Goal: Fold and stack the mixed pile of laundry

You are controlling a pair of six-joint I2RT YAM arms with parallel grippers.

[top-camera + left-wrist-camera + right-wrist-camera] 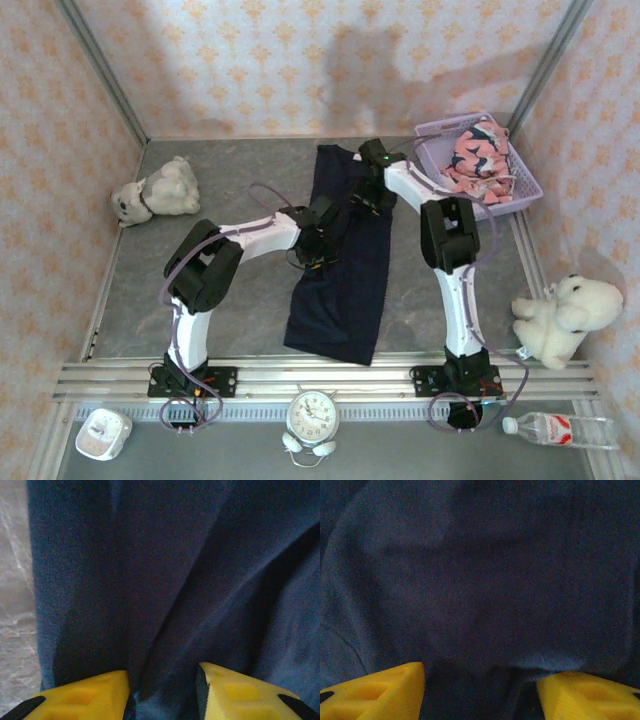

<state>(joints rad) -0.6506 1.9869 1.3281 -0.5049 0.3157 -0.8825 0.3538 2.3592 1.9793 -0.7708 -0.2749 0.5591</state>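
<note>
Navy-blue soft cloth, the large plain dark garment point(345, 290), lies spread in a long strip down the middle of the grey table point(230, 310), running from the far side towards the near edge, where its end sits just short of the metal rail. The smaller salmon-pink garment printed with navy-and-white shapes point(478, 155) lies crumpled inside the lavender plastic lattice basket point(528, 190) at the far right corner, well apart from the navy one.

We see the left fingers point(316, 240) low over the left edge of the navy garment, about halfway along it. In the left wrist view these yellow fingers point(85, 695) stand moderately apart, and creases in the navy cloth point(175, 570) run down into the gap between them, with bare table showing at the left. The right fingers point(368, 192) sit over the far part of the same garment, near the basket. In the right wrist view they point(380, 690) stand wide apart above the navy cloth point(480, 580), which has a soft folded edge near the right one.

Farther out, a white and grey plush toy point(155, 190) lies at the far left of the table, and a white plush toy point(560, 315) sits at the right edge.
</note>
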